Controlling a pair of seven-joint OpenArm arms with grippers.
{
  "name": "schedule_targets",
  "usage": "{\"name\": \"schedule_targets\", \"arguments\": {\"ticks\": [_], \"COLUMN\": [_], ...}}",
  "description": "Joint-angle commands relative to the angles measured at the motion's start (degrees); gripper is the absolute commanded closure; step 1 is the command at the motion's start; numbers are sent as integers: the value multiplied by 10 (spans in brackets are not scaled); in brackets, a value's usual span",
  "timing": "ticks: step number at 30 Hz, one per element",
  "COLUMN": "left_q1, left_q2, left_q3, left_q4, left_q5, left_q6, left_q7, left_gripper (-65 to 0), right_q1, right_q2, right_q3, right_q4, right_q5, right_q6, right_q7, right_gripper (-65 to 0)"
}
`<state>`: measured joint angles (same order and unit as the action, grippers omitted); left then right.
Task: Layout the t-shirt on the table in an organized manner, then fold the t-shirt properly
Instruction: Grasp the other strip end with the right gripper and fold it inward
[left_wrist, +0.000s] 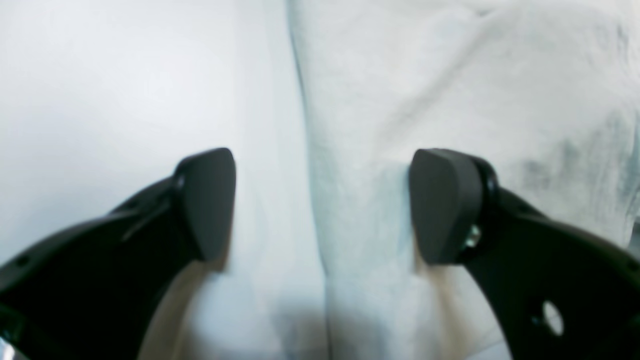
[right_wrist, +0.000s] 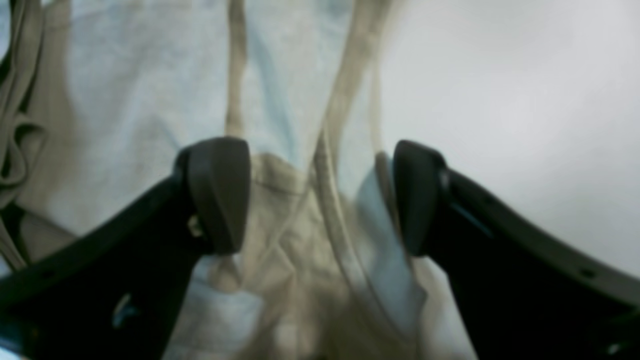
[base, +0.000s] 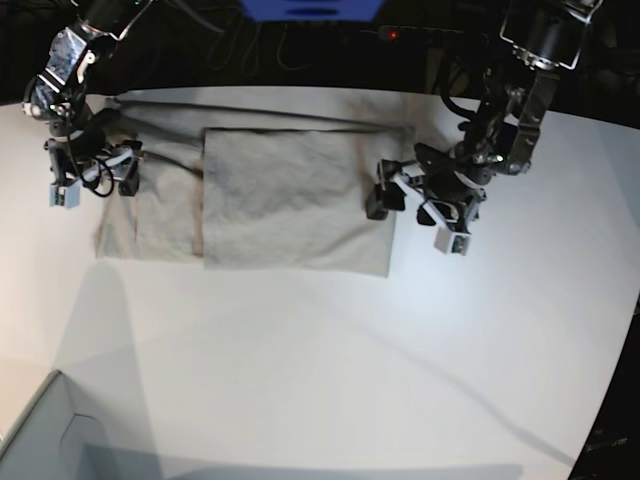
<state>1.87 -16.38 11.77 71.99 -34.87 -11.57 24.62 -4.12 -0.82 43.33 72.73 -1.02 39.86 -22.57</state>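
Both grippers, left (left_wrist: 322, 205) and right (right_wrist: 320, 195), gape open over the folded t-shirt (base: 280, 195) on the white table (base: 330, 350); only the base view shows the dark background.

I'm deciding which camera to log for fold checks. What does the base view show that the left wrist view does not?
Base only: the whole partly folded t-shirt, both arms, the right end effector at the shirt's left end, and a pale box corner.
Left wrist only: a close view of one shirt edge lying between the spread pads.
Both: shirt, white table, open left end effector.
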Motion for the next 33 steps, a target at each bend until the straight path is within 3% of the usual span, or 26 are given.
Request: {"name": "schedule_targets", "arguments": {"ticks": [1,8,11,16,17,24,28,33], "left_q1": [-4,-2,-2,-2,-2,6,6,6], "left_q2": [-5,-5,-5,-5,-5,-5,-5,-5], "left_q3": [-6,-39,-39,-40,-40,-40,-40,-40], "left_q4": [7,7,7,7,7,7,7,7], "left_q5": [-4,-5,-5,-5,-5,-5,-4,-4], "left_q6": [-1,-3,-3,-3,-3,0,0,0], "left_q7": [3,5,5,5,5,5,5,5], "left_gripper": [-528,-528,-528,-528,-528,-528,-528,-528], "right_q1": [-1,-16,-16,-13,-12,-35,-42,-55], "right_q2": [2,2,2,2,3,10,-20,-27], "right_q3": [-1,-84,-111,-115,-113,-116,-121,-203], "right_q4": [-2,-7,-8,-7,-5,110,228,317], "right_q5": [-1,-1,-1,-1,-2,-1,-1,-1], "right_q6": [1,1,1,1,1,1,1,1], "right_q7": [-9,-7,-7,-8,-8,-24,-64,-102], "right_gripper": [-448,-421,-316,-22,0,0,0,0]}}
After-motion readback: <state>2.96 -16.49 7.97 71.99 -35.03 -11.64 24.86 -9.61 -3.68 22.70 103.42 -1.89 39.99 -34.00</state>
